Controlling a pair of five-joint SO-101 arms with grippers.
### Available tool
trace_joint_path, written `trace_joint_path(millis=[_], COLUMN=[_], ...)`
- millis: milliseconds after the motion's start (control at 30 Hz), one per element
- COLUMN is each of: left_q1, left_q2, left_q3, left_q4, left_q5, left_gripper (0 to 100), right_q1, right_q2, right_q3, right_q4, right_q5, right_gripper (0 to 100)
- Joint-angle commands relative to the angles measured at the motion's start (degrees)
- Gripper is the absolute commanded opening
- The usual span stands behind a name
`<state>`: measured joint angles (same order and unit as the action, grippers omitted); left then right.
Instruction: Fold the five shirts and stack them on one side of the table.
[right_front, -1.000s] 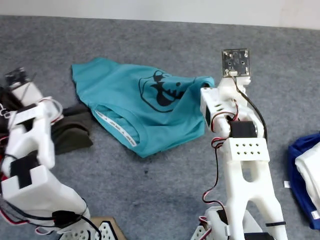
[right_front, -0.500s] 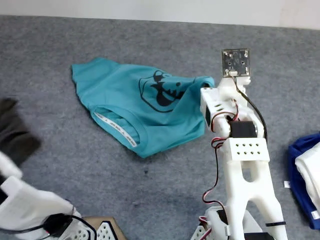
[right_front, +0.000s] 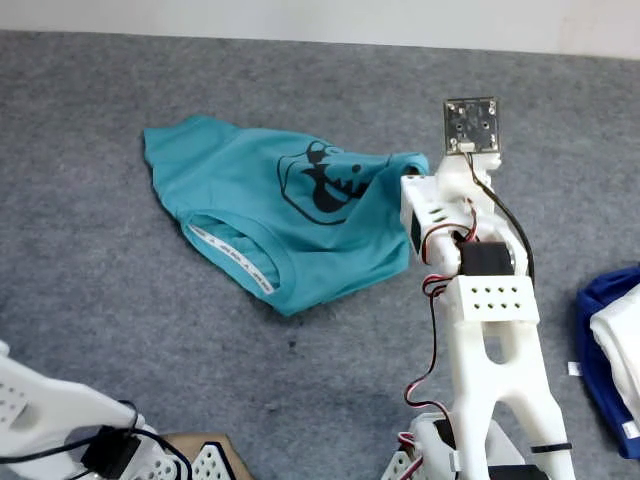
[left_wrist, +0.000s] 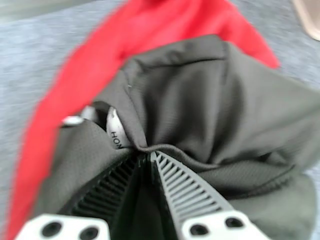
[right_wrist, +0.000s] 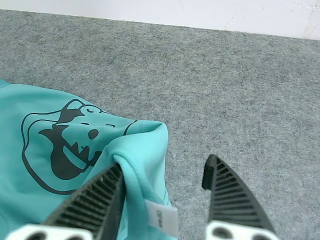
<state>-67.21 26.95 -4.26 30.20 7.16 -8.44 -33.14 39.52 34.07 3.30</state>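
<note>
A teal shirt (right_front: 270, 215) with a dark print lies spread and rumpled on the grey table surface (right_front: 150, 320). My right arm (right_front: 490, 300) stands at the shirt's right edge. In the right wrist view my right gripper (right_wrist: 165, 165) is open, with a folded edge of the teal shirt (right_wrist: 60, 145) and its white label lying against one finger (right_wrist: 102, 192). My left gripper (left_wrist: 150, 157) is shut on a bunched dark grey shirt (left_wrist: 200, 115), which hangs over a red shirt (left_wrist: 150, 25). My left arm's base (right_front: 50, 420) shows at the near left corner.
A blue shirt (right_front: 600, 340) with a white one (right_front: 622, 340) on it lies at the right edge of the table. A light wall (right_front: 300, 20) runs along the far edge. Bare grey surface lies left and in front of the teal shirt.
My left arm has lifted the dark shirt off the left side of the table and swung it out of the high view. The right arm and the teal shirt have not moved.
</note>
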Motion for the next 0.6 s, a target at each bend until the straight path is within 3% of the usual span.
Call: trace_joint_path(millis=[0, 100, 200, 333, 567], left_q1=[4.09, 4.62, 5.14, 8.57, 18.07], left_q2=[0.31, 0.31, 0.75, 0.31, 0.22], left_q3=[-5.23, -7.87, -12.26, -13.14, -16.04], left_q4=[-0.44, 0.97, 2.11, 2.99, 15.47], left_q5=[0.53, 6.95, 12.31, 13.36, 13.54], left_gripper=[16, 32, 41, 40, 37], right_q1=[-0.75, -0.75, -0.84, -0.84, -0.84], right_q2=[-2.07, -1.98, -1.98, -1.98, -1.98], right_q3=[-0.31, -0.22, -0.22, -0.22, 0.40], right_q4=[0.13, 0.13, 0.13, 0.13, 0.04], right_q5=[0.35, 0.44, 0.44, 0.44, 0.44], right_gripper=[22.4, 22.4, 22.4, 22.4, 22.4])
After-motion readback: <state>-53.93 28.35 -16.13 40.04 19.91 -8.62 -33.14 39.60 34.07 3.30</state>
